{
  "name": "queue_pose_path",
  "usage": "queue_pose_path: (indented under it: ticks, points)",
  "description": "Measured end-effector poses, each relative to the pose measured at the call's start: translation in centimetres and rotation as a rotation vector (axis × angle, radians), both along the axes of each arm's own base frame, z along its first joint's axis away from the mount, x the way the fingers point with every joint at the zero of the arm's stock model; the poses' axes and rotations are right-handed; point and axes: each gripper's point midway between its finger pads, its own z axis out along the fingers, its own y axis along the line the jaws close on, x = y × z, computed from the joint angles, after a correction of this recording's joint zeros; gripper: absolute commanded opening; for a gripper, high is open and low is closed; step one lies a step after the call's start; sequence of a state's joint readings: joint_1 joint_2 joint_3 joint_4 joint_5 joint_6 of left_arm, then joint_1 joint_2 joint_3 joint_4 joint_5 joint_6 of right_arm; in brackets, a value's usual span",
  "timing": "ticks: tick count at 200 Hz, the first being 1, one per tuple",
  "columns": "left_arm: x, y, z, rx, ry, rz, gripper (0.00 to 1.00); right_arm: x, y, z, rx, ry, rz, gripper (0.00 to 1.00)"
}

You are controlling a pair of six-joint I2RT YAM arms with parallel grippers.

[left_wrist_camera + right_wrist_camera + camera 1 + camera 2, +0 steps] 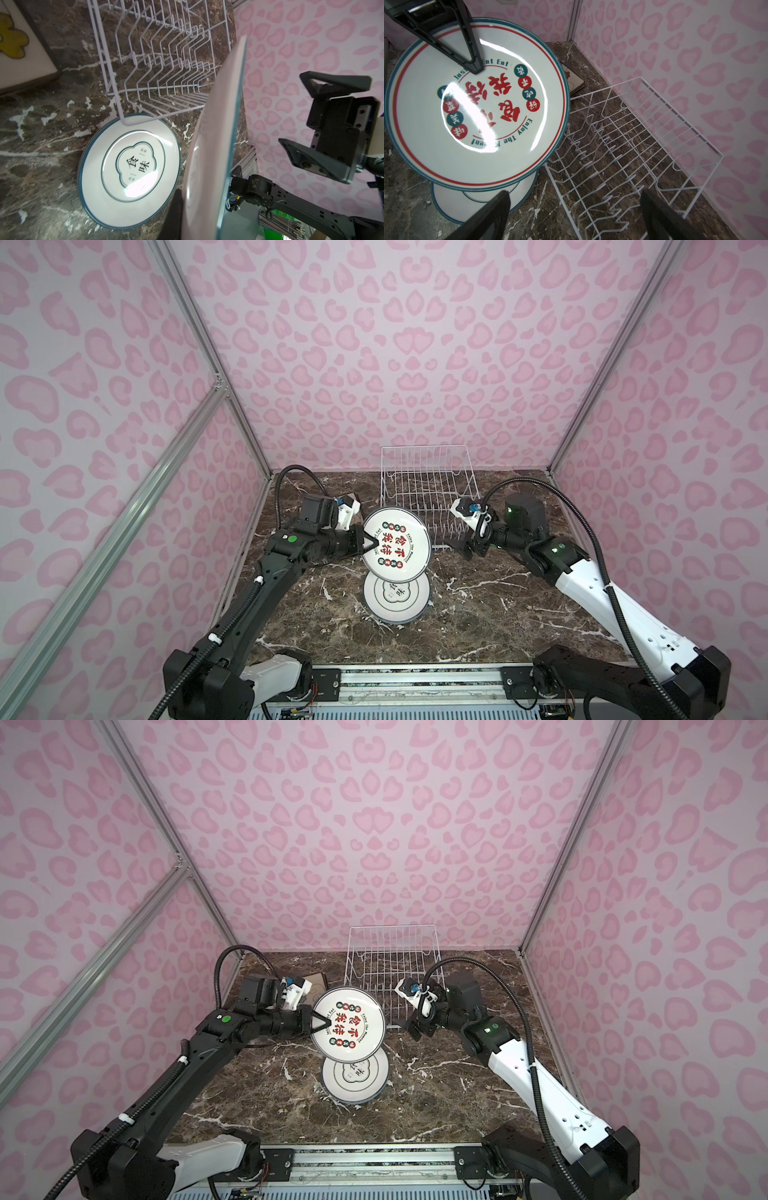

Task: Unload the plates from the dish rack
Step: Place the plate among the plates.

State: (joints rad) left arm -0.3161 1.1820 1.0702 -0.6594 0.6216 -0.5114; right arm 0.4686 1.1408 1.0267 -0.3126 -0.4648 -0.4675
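**Left tool [371, 543] gripping a round plate [401, 549] in front of the dish rack [428, 485]**

At the far left, behind the left arm, square plates [22, 47] are lying flat on the marble tabletop [498, 614]. The top one is showing a cream face with a yellow flower inside a dark brown rim.

Next, the left tool is pinching the round plate's left edge, its jaws nearly closed on the rim. The plate is hanging in the air, tilted, its printed face looking up and toward the right arm. It is carrying a teal rim, a red ring, large red Chinese characters and small red and teal dots. It is also showing the English lines "Enjoy The Moment" and, partly covered by a finger, "Just Eat Eat".

Directly beneath, a stack of round plates [395, 601] is resting face up on the tabletop. The top one is reading 食味 inside a cloud-shaped teal outline.

To the right, the white wire dish rack is standing near the back wall, its long side running front to back, with only marble showing between its tines.

Furthest right, the right tool [459, 546] is hovering at the rack's near right corner, jaws spread wide and holding nothing.
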Motion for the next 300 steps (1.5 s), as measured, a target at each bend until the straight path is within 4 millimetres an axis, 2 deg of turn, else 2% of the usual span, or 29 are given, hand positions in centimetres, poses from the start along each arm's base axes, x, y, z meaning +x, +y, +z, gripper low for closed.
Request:
queue_pose_path:
  ticks: [54, 92, 135, 213, 251, 271, 296, 300]
  points:
    - [-4.3, 1.8, -4.3, 0.085, 0.125, -0.016, 0.04, -0.2, 0.4, -0.6, -0.027, -0.003, 0.015, 0.99]
    - [-6.0, 2.5, -6.9, 0.124, 0.192, -0.024, 0.04, -0.2, 0.9, -1.1, -0.041, 0.007, 0.016, 0.99]
    - [-7.4, 2.6, -11.1, 0.113, 0.303, -0.001, 0.04, -0.1, 1.3, -1.2, -0.054, 0.006, 0.016, 0.99]
    - [-5.0, 0.8, -13.4, 0.027, 0.338, 0.047, 0.04, 0.1, 1.5, -1.2, -0.068, -0.006, -0.001, 0.99]
    - [-4.6, 0.8, -14.2, 0.05, 0.353, 0.059, 0.1, 0.3, 1.5, -1.5, -0.075, -0.004, -0.007, 0.99]
    - [-4.4, 0.7, -14.6, 0.051, 0.36, 0.063, 0.16, 0.4, 1.5, -1.8, -0.08, 0.001, -0.009, 0.99]
    - [-4.1, 0.7, -14.9, 0.063, 0.375, 0.07, 0.35, 0.5, 1.5, -1.8, -0.081, 0.001, -0.01, 1.0]
    - [-4.0, 0.7, -14.8, 0.066, 0.377, 0.071, 0.42, 0.5, 1.5, -1.8, -0.082, 0.0, -0.012, 1.0]
